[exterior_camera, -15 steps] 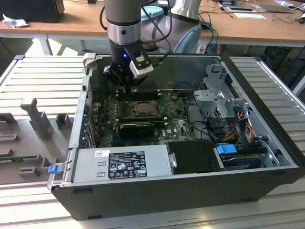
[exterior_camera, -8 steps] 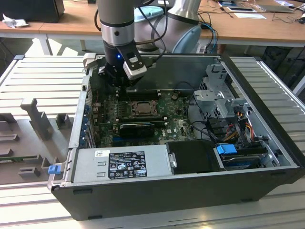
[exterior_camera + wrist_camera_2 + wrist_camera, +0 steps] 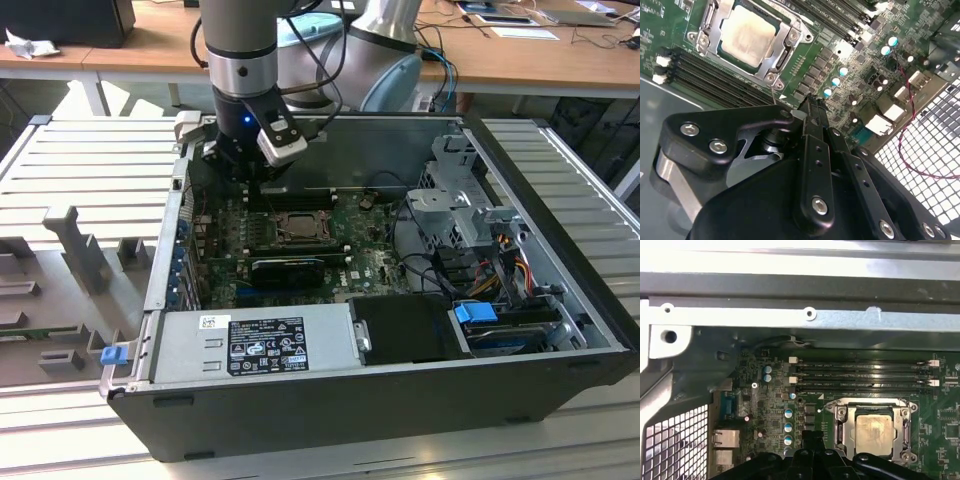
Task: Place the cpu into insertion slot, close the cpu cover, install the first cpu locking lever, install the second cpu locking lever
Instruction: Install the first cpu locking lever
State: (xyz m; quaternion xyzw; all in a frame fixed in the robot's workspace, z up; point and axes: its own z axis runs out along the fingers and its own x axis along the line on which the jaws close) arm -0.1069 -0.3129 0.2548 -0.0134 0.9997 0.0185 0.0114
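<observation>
Inside open case, chip (image 3: 747,36) sitting in socket (image 3: 875,430) with cover (image 3: 785,47) down, so I'm hovering my gripper (image 3: 812,107) beside it, fingers pressed together, empty.

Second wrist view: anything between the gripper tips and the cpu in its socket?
In the second wrist view, between the gripper and the cpu lie the cpu cover frame's edge and bare green board; nothing else blocks the stretch.
</observation>
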